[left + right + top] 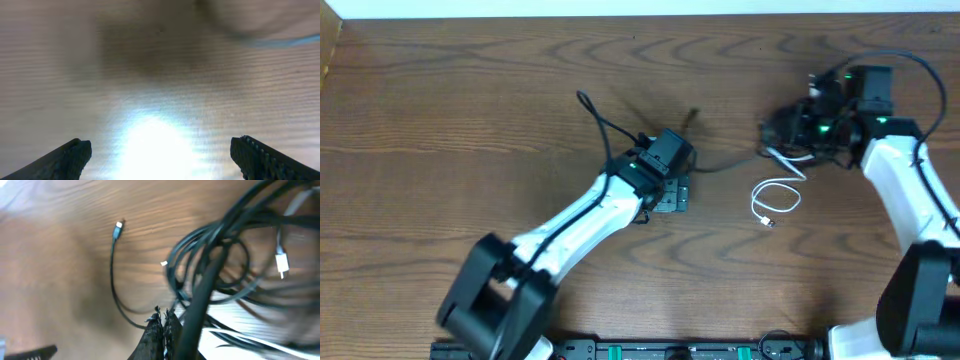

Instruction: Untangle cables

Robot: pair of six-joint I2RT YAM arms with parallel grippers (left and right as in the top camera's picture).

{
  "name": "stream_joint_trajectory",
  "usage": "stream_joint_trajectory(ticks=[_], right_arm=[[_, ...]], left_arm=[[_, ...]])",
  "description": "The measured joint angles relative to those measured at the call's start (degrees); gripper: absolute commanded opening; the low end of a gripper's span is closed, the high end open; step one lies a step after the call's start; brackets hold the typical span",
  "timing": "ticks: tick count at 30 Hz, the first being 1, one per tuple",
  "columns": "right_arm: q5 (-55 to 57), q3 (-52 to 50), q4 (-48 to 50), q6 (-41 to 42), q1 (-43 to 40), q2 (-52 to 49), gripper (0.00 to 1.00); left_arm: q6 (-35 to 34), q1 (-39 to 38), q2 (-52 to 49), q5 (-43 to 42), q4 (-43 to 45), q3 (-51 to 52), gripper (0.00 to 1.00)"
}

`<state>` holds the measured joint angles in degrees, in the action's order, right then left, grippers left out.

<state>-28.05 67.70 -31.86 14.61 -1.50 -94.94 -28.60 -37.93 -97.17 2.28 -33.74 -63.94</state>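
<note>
Nearest the lens, right wrist view: right gripper (162, 325), jaws closed flat together. A thin black cord (113, 280) curves down to the tips. Can't tell whether it is pinched or only lies beside them.

Black tangle (220, 265) just beyond the tips, several loops crossing. One small plug (118, 226) lies free on the table (60, 255), away from the knot.

From above, the tangle sits at the far right, under the right gripper. White cord (775, 200) lies just in front of it in a loose curl, its upper end running into the tangle. One black strand trails left towards the left gripper (665, 165).

Left gripper: jaws wide open, nothing between them, over bare wood, well apart from the tangle.

Handling, my guess: cords are light, limp and thin. They will drag their neighbours along rather than slide free, and pulling hard would probably tighten the crossings. The best hold looks like a free end just behind its plug, or the trailing strand, with the other gripper pinning the bundle.
</note>
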Motion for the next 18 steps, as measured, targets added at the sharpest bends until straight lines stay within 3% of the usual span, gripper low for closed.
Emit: stream_joint_trajectory(ticks=[9, 16, 17, 18], right_arm=[[3.3, 0.0, -2.7, -1.9, 14.0, 6.1, 0.01], [6.2, 0.0, -10.0, -6.0, 14.8, 6.3, 0.01], [5.6, 0.0, -11.0, -7.6, 14.8, 6.3, 0.04], [5.1, 0.0, -11.6, -8.9, 14.8, 6.4, 0.14]], left_arm=[[0.4, 6.2, 21.1, 2.7, -5.6, 0.0, 0.95], [0.4, 7.4, 26.5, 1.7, -6.7, 0.0, 0.95], [0.4, 7.4, 25.9, 0.3, -6.2, 0.0, 0.95], [0.4, 7.4, 25.5, -0.6, -5.9, 0.0, 0.95]])
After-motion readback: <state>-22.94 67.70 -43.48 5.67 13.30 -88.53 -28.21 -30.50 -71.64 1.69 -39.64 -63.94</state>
